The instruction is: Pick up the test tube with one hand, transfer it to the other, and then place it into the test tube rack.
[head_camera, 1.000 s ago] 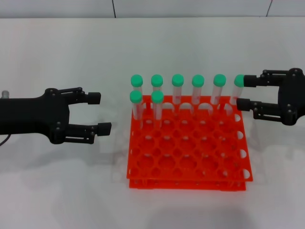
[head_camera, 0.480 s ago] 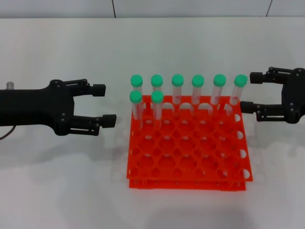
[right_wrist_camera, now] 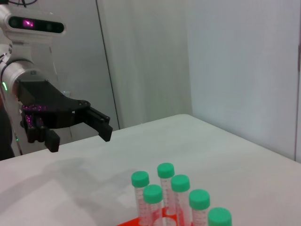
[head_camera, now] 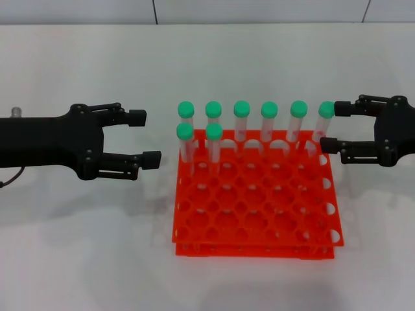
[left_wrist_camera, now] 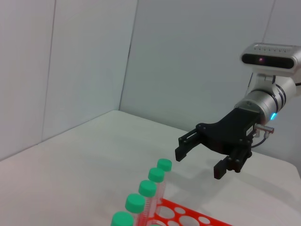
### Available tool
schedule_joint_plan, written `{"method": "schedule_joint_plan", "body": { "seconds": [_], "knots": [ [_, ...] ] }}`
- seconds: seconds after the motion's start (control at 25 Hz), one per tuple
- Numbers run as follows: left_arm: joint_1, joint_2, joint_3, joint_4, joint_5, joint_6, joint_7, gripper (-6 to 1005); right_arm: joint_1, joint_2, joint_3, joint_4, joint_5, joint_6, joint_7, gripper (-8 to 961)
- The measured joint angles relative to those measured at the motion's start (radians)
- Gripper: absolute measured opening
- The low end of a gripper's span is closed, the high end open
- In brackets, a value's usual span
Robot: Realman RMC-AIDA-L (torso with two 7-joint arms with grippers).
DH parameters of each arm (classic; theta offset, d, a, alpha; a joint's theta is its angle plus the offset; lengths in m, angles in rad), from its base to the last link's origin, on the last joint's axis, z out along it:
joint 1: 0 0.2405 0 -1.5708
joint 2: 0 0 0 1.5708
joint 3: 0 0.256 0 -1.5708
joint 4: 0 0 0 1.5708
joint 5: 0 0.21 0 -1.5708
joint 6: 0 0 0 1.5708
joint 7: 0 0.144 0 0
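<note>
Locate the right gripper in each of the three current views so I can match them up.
Head view: the right gripper, open, sits at the right edge, its fingers just right of the endmost green-capped tube in the orange rack.
Left wrist view: it is right of centre, beyond the row of tubes.
Right wrist view: not in it; the gripper there is the left one.
Shared landmark: the row of green caps.

White table (head_camera: 84, 246) — pale panelled walls (left_wrist_camera: 84, 61) behind.
</note>
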Motion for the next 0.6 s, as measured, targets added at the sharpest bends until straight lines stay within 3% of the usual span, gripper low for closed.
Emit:
{"method": "schedule_joint_plan", "body": {
  "seconds": [0.6],
  "knots": [
    [0.009, -0.02, 0.0, -0.007, 0.0, -0.02, 0.003, 876, 0.015, 0.002, -0.009, 0.0, 0.0, 0.0, -0.002, 778]
  ]
}}
